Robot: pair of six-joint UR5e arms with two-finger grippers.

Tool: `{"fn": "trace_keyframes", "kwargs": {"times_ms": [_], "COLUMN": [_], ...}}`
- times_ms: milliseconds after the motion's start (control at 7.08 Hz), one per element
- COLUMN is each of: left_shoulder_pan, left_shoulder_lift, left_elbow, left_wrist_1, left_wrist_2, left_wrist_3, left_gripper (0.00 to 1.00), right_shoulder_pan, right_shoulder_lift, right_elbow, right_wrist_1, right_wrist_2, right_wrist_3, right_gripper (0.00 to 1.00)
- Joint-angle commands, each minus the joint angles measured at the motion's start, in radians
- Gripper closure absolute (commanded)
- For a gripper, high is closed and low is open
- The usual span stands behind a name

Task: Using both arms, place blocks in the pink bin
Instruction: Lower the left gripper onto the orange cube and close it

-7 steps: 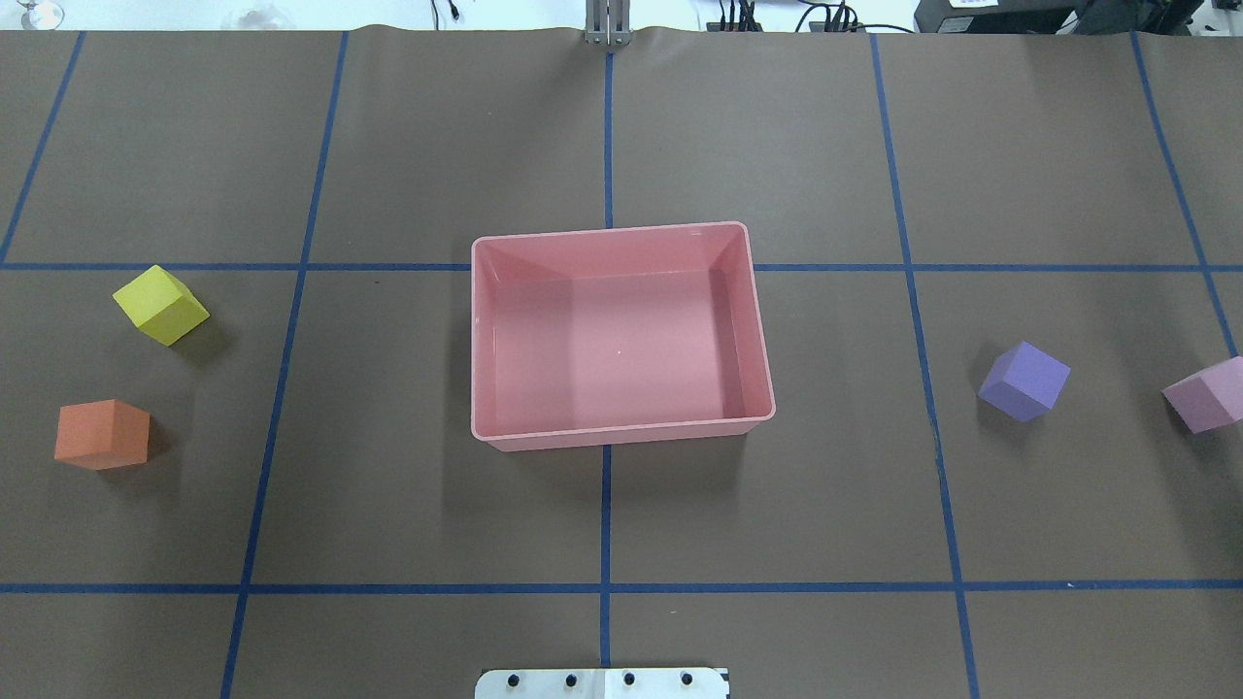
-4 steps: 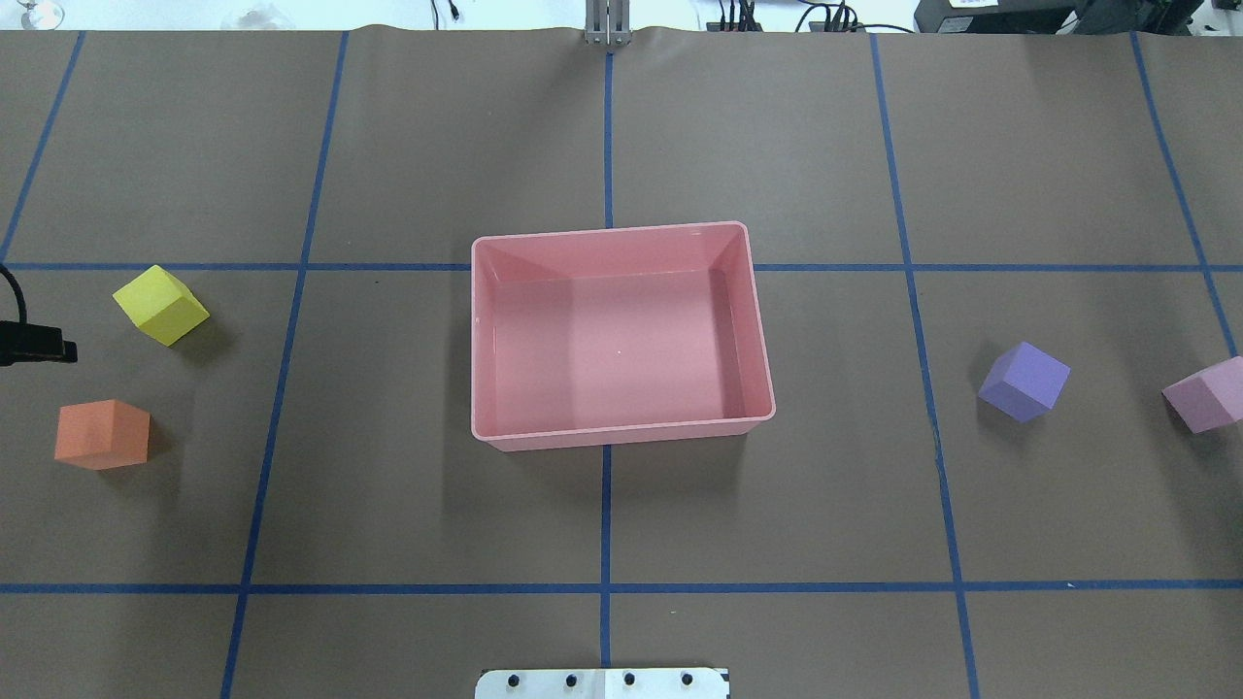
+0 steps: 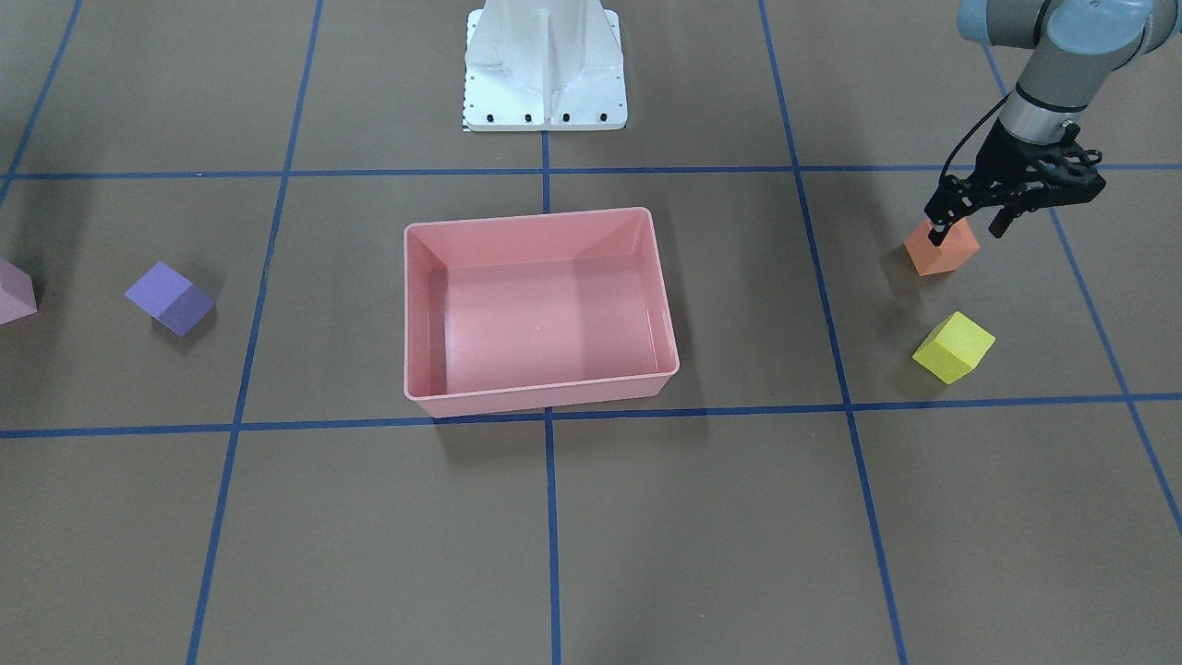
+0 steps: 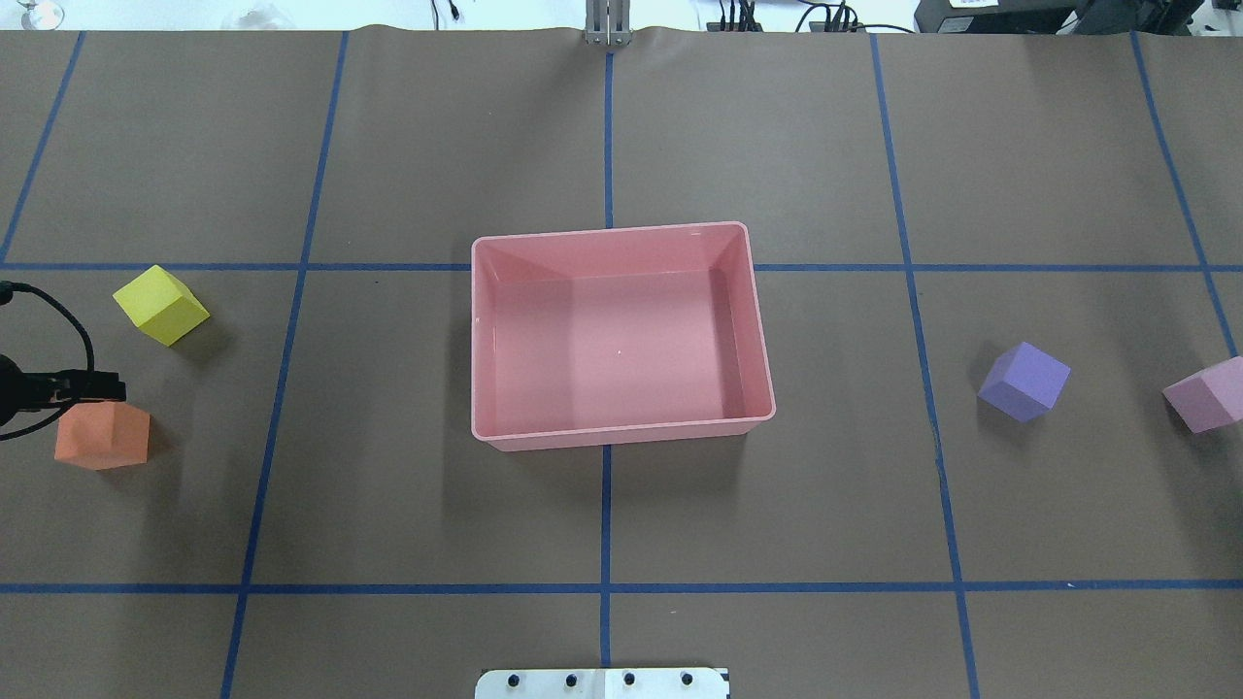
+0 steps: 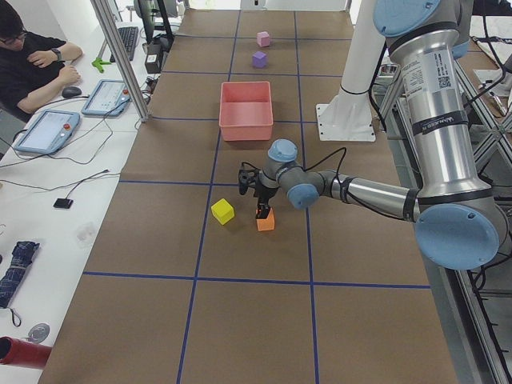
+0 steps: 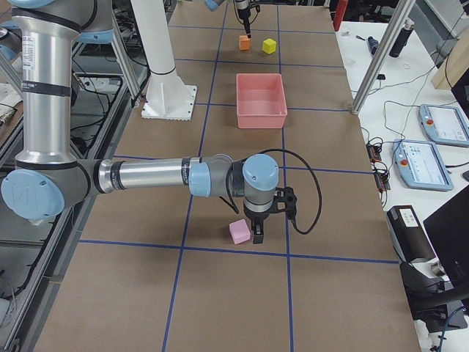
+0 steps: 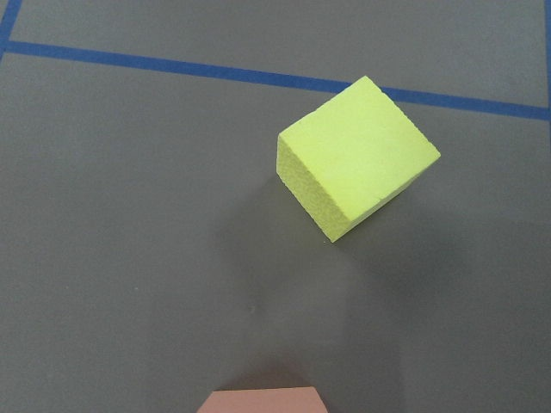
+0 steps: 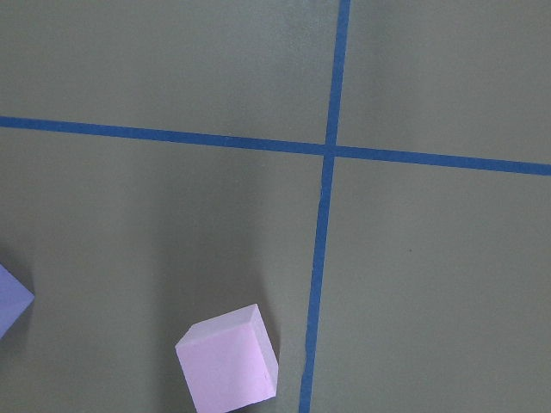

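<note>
The pink bin (image 4: 478, 340) stands mid-table with nothing in it. My left gripper (image 3: 967, 234) is open, its fingers above the orange block (image 3: 949, 257); it enters the overhead view at the left edge (image 4: 58, 388). The yellow block (image 4: 161, 305) lies just beyond the orange block and shows in the left wrist view (image 7: 357, 159). The purple block (image 4: 1024, 381) and the pale pink block (image 4: 1207, 393) lie on the right. My right gripper (image 6: 256, 235) hangs next to the pale pink block (image 6: 239, 231); I cannot tell if it is open.
The white pedestal (image 3: 545, 65) stands at the table's near edge in front of the bin. Blue tape lines grid the brown table cover. An operator (image 5: 32, 68) sits at a side desk with tablets beyond the table's far edge.
My left gripper has come in from the left edge of the overhead view and moved past the yellow block to over the orange block. The blocks and bin have not moved.
</note>
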Motion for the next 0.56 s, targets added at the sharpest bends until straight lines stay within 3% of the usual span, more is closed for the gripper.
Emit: {"fn": "trace_keyframes", "kwargs": {"times_ms": [0,282,424], "left_shoulder_pan": [0.039,0.073,0.076], "left_shoulder_lift": [-0.002,-0.011,-0.014], "left_elbow": [0.029,0.061,0.066], "left_wrist_1": [0.000,0.000,0.000], "left_wrist_2": [0.004,0.006,0.009], "left_wrist_3": [0.005,0.005,-0.004], "left_gripper": [0.00,0.00,0.31], "right_shoulder_pan": [0.000,0.000,0.000], "right_shoulder_lift": [0.001,0.001,0.001], "right_elbow": [-0.004,-0.008,-0.007], "right_wrist_1": [-0.001,0.001,0.001], "right_wrist_2": [0.000,0.009,0.020], "right_wrist_3": [0.000,-0.002,-0.002], "right_gripper": [0.00,0.00,0.00]}}
